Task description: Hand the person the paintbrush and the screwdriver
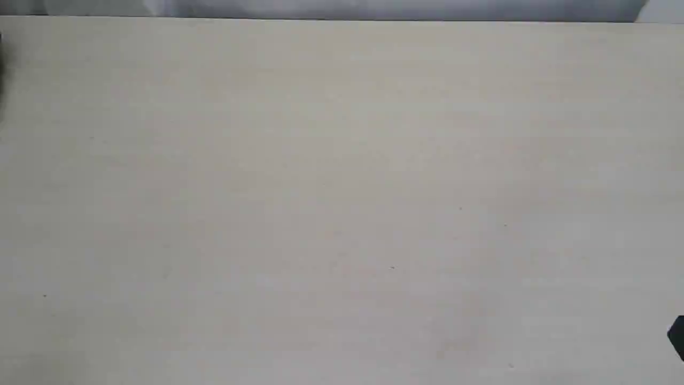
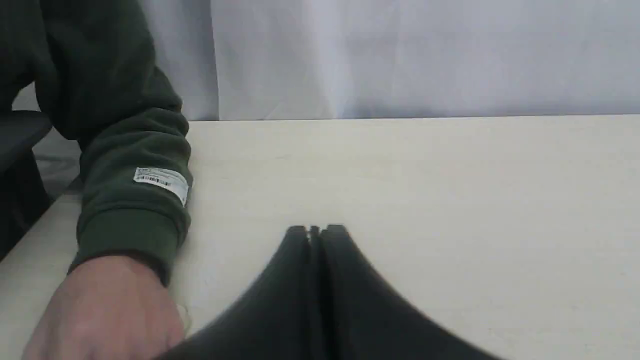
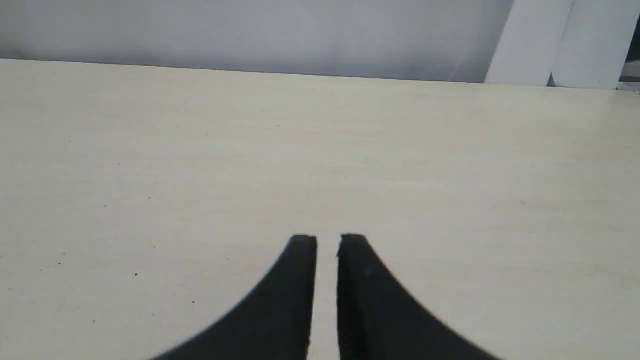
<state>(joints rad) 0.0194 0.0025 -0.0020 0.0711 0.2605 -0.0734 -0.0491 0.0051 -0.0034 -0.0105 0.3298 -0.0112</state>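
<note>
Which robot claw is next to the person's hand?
The left gripper: the hand, in a green sleeve, is close beside it. The right gripper has no hand in its view.

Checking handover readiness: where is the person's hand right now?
Only the left wrist view shows the hand: it rests at the table edge, close beside the shut left gripper.

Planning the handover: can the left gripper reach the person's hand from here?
Probably yes. The hand is on the table close beside the left gripper, with nothing but bare table between them. The gripper is shut and empty, though.
</note>
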